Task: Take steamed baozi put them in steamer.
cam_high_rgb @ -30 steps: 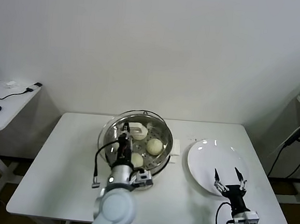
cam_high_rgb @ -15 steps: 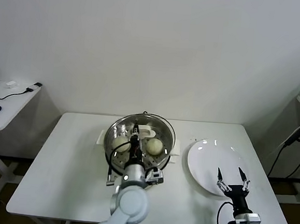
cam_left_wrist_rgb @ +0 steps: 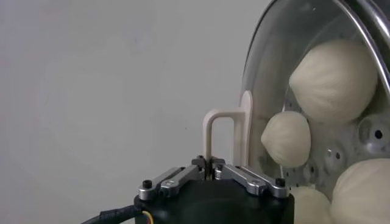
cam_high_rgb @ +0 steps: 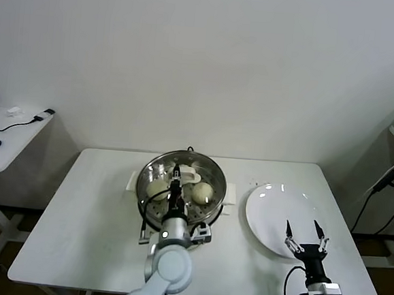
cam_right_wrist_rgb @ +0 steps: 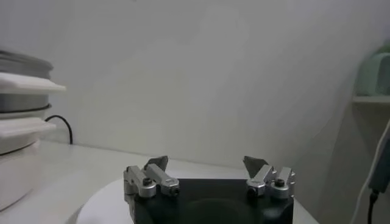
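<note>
The buns are seen already inside the steamer, the lid is gripped by the left claw, and the right claw is held open over the plate.

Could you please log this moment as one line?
left gripper: shut on lid handle | buns: in steamer | right gripper: open over plate

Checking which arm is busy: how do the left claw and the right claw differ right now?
The left claw is shut on the lid handle over the steamer; the right claw is open and holds nothing. The left claw sits above the steamed baozi; the right claw hangs over the near edge of the bare white plate. Both point away from the robot, over the table.
</note>
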Available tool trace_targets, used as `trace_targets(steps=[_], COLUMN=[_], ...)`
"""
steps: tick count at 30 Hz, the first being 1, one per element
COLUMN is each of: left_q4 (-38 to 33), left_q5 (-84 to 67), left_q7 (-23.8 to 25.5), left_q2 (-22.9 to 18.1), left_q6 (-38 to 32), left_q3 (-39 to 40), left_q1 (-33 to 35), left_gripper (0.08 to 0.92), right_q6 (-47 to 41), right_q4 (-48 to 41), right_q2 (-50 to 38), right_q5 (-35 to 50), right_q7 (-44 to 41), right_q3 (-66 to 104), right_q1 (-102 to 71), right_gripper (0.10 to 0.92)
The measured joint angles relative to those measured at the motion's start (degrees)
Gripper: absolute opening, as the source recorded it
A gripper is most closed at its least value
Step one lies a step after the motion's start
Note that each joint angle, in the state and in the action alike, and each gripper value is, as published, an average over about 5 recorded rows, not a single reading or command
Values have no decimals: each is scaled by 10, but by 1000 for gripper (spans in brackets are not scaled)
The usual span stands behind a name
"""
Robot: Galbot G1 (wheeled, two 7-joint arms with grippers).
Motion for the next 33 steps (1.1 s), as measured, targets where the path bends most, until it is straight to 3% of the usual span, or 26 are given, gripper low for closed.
trace_targets(steps=[7, 27, 33], left_q4=[-2, -94, -151], left_q5=[7, -85, -192], left_q7=[3, 25, -12], left_q2=[8, 61, 90], left_q6=[0, 0, -30], left_q3=[3, 14, -7], left_q1=[-1, 20, 48], left_gripper=[167, 736, 820], right_q6=[4, -19, -24], right_q4=[0, 17, 22], right_q2=[1, -2, -3], right_q5=[-3, -4, 2], right_q7=[-4, -20, -18], right_q3=[0, -4, -6], right_q1=[0, 0, -2], right_gripper=[823, 823, 823])
